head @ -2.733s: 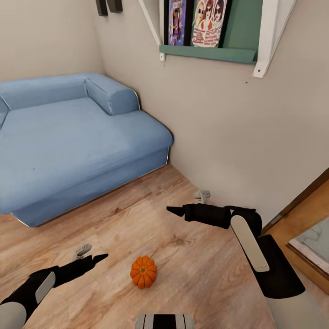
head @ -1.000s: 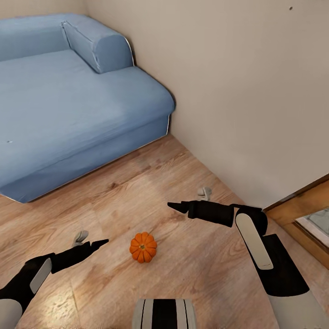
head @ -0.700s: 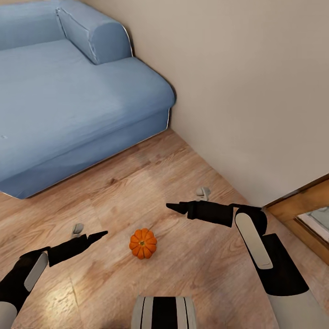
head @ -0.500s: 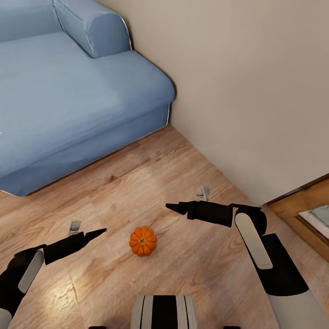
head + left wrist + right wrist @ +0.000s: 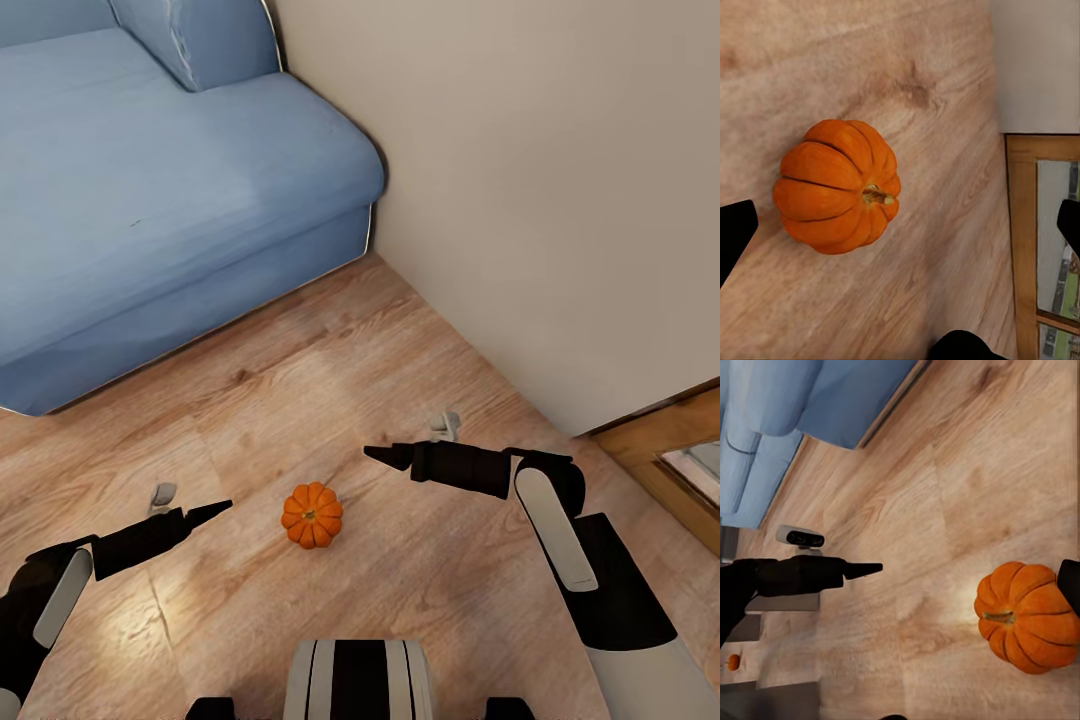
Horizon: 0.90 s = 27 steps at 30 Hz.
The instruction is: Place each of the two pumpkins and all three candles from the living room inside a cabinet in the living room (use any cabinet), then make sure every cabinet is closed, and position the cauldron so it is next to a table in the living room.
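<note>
Big blue fabric sofa (image 5: 170, 180) ahead, wood plank floor (image 5: 330, 400) under me; small ribbed orange pumpkin (image 5: 312, 515) sits between my left gripper (image 5: 205, 514) and right gripper (image 5: 385, 457), both spread wide, empty – a glancing fingertip could roll it away

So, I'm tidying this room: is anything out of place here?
Yes: a pumpkin sits loose on the wooden floor in front of the sofa, upright and untouched, between the left gripper and right gripper.
</note>
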### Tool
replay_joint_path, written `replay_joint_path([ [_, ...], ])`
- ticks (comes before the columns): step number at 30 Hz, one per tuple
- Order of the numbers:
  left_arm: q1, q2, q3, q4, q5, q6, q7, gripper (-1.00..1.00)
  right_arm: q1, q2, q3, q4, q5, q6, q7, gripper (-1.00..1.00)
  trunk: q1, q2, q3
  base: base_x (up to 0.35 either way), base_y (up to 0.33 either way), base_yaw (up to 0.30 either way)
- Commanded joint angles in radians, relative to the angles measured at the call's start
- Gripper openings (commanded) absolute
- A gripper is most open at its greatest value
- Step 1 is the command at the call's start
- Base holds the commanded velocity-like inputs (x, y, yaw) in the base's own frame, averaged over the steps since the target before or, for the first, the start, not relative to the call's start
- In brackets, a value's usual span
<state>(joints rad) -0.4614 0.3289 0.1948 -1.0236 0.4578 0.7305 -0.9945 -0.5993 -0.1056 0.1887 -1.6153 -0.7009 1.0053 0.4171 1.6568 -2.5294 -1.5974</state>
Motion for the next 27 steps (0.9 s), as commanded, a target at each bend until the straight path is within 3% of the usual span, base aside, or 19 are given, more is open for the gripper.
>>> replay_joint_path([
  [1, 0.000, 0.000, 0.001, -0.001, 0.001, 0.001, 0.002, 1.00, 0.000, 0.000, -0.001, 0.000, -0.001, 0.000, 0.000, 1.00, 0.000, 0.000, -0.004, 0.000, 0.000, 0.000],
  [5, 0.001, -0.003, 0.000, -0.022, 0.006, 0.023, 0.008, 1.00, 0.001, -0.001, -0.010, 0.000, 0.000, -0.011, 0.002, 1.00, 0.002, -0.001, -0.019, 0.000, 0.000, 0.000],
  [7, 0.001, -0.008, -0.001, -0.038, 0.005, 0.036, 0.011, 1.00, 0.004, -0.001, -0.032, 0.000, 0.000, -0.024, 0.010, 1.00, 0.003, -0.002, -0.027, 0.000, 0.000, 0.000],
  [9, 0.001, -0.018, 0.002, -0.061, 0.007, 0.049, 0.012, 1.00, 0.016, -0.001, -0.078, 0.000, 0.001, -0.078, 0.046, 1.00, 0.004, -0.002, -0.035, 0.000, 0.000, 0.000],
  [11, 0.001, -0.020, 0.002, -0.068, 0.007, 0.053, 0.012, 1.00, 0.022, -0.002, -0.090, 0.000, 0.001, -0.120, 0.068, 1.00, 0.005, -0.003, -0.043, 0.000, 0.000, 0.000],
  [13, 0.001, -0.024, 0.000, -0.084, 0.009, 0.058, 0.013, 1.00, 0.061, -0.004, -0.109, 0.000, 0.002, -0.210, 0.178, 1.00, 0.006, -0.003, -0.050, 0.000, 0.000, 0.000],
  [16, 0.004, -0.025, -0.003, -0.102, 0.009, 0.061, 0.013, 1.00, 0.091, -0.009, -0.118, 0.000, 0.006, -0.272, 0.313, 1.00, 0.007, -0.004, -0.062, 0.000, 0.000, 0.000],
  [17, 0.010, -0.026, -0.004, -0.120, 0.010, 0.069, 0.012, 1.00, 0.103, -0.015, -0.121, 0.000, 0.011, -0.307, 0.385, 1.00, 0.008, -0.004, -0.066, 0.000, 0.000, 0.000],
  [19, 0.025, -0.026, -0.003, -0.166, 0.009, 0.085, 0.013, 1.00, 0.114, -0.023, -0.124, 0.000, 0.020, -0.341, 0.449, 1.00, 0.008, -0.004, -0.074, 0.000, 0.000, 0.000],
  [23, 0.060, -0.027, -0.001, -0.274, 0.008, 0.122, 0.013, 1.00, 0.122, -0.029, -0.126, 0.000, 0.028, -0.368, 0.497, 1.00, 0.010, -0.005, -0.089, 0.000, 0.000, 0.000],
  [27, 0.068, -0.027, 0.000, -0.308, 0.009, 0.136, 0.013, 1.00, 0.124, -0.029, -0.126, 0.000, 0.031, -0.372, 0.505, 1.00, 0.012, -0.006, -0.105, 0.000, 0.000, 0.000],
])
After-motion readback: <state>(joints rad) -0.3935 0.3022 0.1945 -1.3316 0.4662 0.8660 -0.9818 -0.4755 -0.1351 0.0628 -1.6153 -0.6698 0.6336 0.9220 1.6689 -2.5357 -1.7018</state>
